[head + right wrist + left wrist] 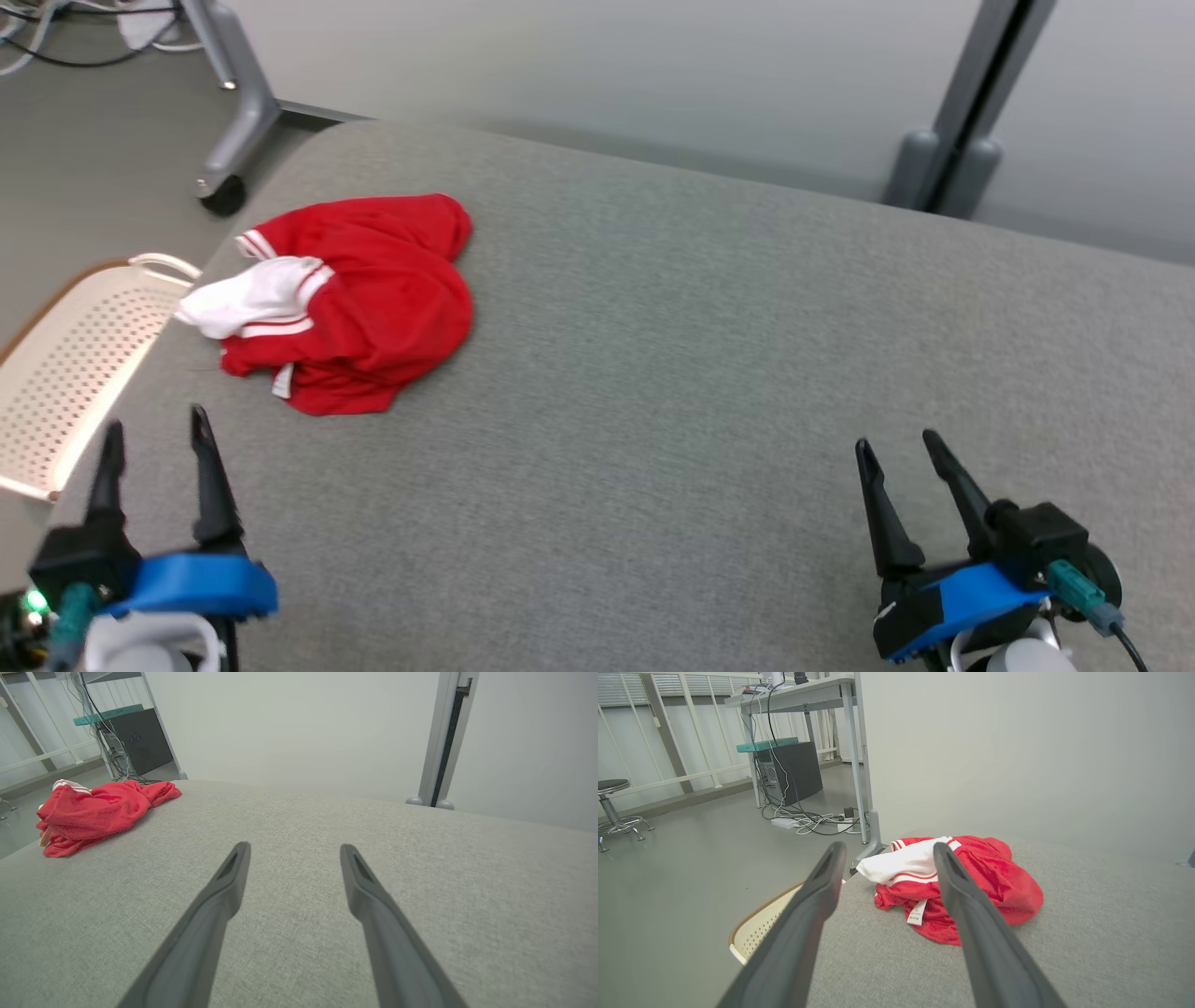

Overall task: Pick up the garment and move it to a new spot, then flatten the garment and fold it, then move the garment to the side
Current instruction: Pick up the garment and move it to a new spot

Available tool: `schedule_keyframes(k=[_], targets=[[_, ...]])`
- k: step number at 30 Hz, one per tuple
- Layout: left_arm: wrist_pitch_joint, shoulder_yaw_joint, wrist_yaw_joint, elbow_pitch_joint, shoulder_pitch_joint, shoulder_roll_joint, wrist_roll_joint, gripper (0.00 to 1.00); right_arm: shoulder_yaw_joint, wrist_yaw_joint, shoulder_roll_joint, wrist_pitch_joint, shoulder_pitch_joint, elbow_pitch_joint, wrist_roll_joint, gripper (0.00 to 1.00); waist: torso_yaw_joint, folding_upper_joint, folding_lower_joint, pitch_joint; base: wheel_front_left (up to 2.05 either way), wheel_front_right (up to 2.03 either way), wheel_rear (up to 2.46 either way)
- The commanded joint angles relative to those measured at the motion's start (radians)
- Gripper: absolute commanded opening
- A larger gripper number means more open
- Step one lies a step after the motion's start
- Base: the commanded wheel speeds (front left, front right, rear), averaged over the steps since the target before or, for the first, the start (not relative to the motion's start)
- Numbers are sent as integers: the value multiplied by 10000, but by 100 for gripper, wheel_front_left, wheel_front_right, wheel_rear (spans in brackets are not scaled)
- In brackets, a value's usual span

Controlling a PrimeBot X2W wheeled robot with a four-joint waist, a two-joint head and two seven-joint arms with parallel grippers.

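Toward 10 o'clock in the head view, on the grey padded tabletop [700, 373], lay the garment [373, 299]: a crumpled red heap with a white part [247, 299] at its left, close to the table's left edge. Beside that edge and lower down stood a cream perforated basket [65, 373]. The left gripper [155, 420] stood at 7 o'clock, fingers parted and empty, with the heap near it at about 1 o'clock from its tips. The right gripper [894, 439], at 5 o'clock, was likewise spread and held nothing. The garment lay well apart from it, toward its 10 o'clock.

Left wrist view: the garment [994, 882] sat almost dead ahead at 12 o'clock, only its left part between the two released fingers. Its white part [906, 863] lay toward the table's edge, and a small label [917, 912] hung on the near side. The bundle was roughly round, so no long axis could be read.

Right wrist view: the garment [93, 812] appeared far off at 10 o'clock, with bare tabletop between it and the parted fingers.

Judgement: the left arm was plainly the nearer. A short reach forward, bearing slightly to its right, would probably bring it onto the heap.
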Motion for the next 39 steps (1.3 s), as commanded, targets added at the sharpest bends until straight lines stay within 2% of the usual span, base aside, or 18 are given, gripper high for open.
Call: schedule_keyframes(k=[1, 9, 19, 25, 30, 34, 39], targets=[[-3, 108, -36, 24, -305, 145, -34, 100, -45, 3, -23, -30, -187, -93, -73, 100, -111, 0, 0, 85, 0, 0, 0], [-3, 465, -212, 690, -2347, 882, -244, 100, -220, 1, -30, -30, -733, -588, -723, 100, -1389, 0, 0, 1169, 0, 0, 0], [185, 750, -251, 2125, -5019, 2184, -348, 100, -585, 1, -39, -13, -1353, -1576, -1226, 100, -2857, 0, 0, 3067, 0, 0, 0], [789, 713, -338, 3726, -6046, 2756, -389, 100, -772, 1, -108, 68, -1359, -1903, -1278, 100, -3177, 0, 0, 3610, 0, 0, 0], [1519, 580, -583, 5333, -6516, 3035, -549, 100, -767, 1, -189, 134, -1430, -1964, -1277, 100, -3238, 0, 0, 3778, 0, 0, 0], [2214, 367, -801, 6493, -6768, 3037, -745, 100, -780, 1, -245, 209, -1476, -1980, -1300, 100, -3190, 0, 0, 3789, 0, 0, 0], [3767, 137, -988, 7881, -6947, 2828, -1120, 100, -752, 1, -309, 293, -1460, -2045, -1324, 100, -3111, 0, 0, 3772, 0, 0, 0]])
